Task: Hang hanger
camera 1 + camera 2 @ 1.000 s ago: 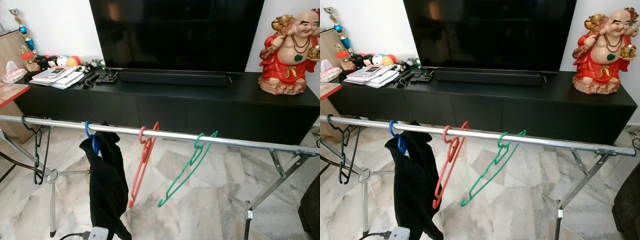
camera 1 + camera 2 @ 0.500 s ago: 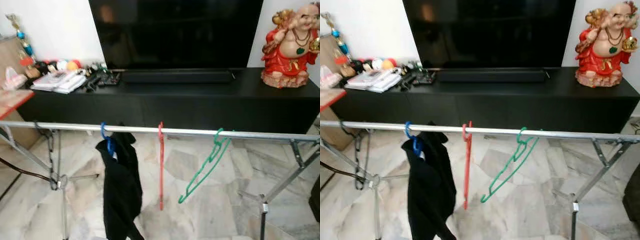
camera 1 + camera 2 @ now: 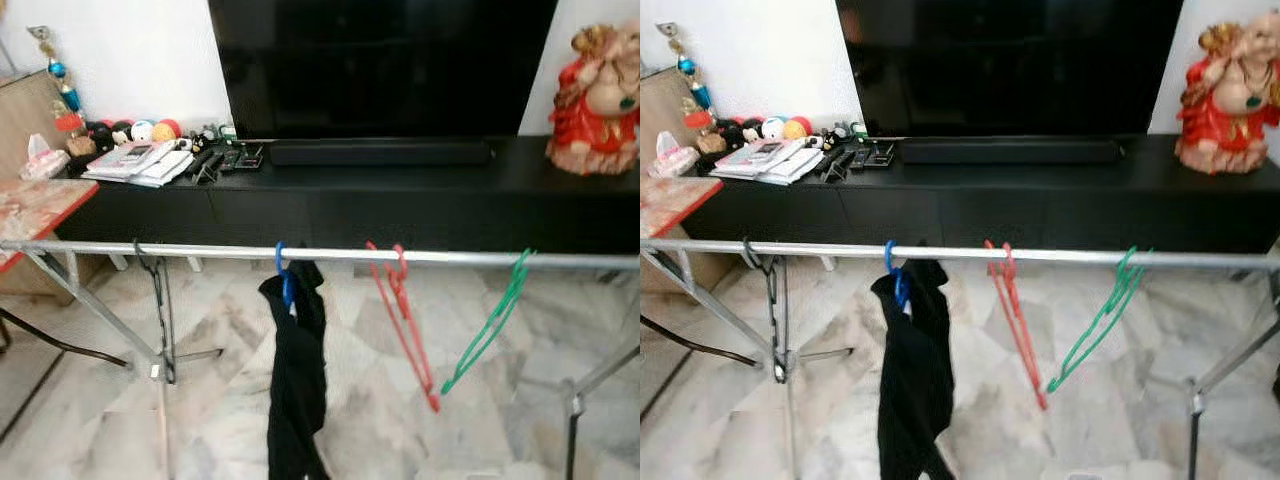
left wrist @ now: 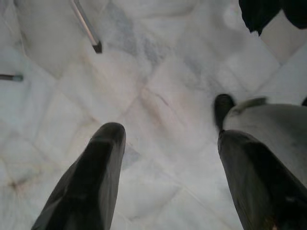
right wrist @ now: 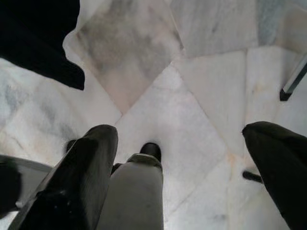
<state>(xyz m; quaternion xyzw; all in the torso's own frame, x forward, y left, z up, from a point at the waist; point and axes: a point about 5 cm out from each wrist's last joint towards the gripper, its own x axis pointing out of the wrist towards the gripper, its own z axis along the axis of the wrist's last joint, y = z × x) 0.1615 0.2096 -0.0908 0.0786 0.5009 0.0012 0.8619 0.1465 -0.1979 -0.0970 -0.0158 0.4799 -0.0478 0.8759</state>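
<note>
A silver clothes rail (image 3: 200, 250) runs across the room in front of me. On it hang a black hanger (image 3: 158, 300), a blue hanger (image 3: 284, 283) carrying a black garment (image 3: 297, 380), a red hanger (image 3: 405, 320) and a green hanger (image 3: 490, 325). My left gripper (image 4: 168, 143) points down at the marble floor, open, with nothing between its fingers. My right gripper (image 5: 182, 153) also points at the floor, open and empty.
Behind the rail stands a long black TV cabinet (image 3: 400, 200) with a dark TV (image 3: 380, 60), a soundbar (image 3: 380, 152), papers (image 3: 135, 163) and a red statue (image 3: 600, 100). A red-edged table (image 3: 35, 205) is at the left. The rail's folding legs (image 3: 110, 320) spread over the floor.
The camera has swung left, so the whole scene has shifted right in the picture. The red and green hangers are swinging on the rail.
</note>
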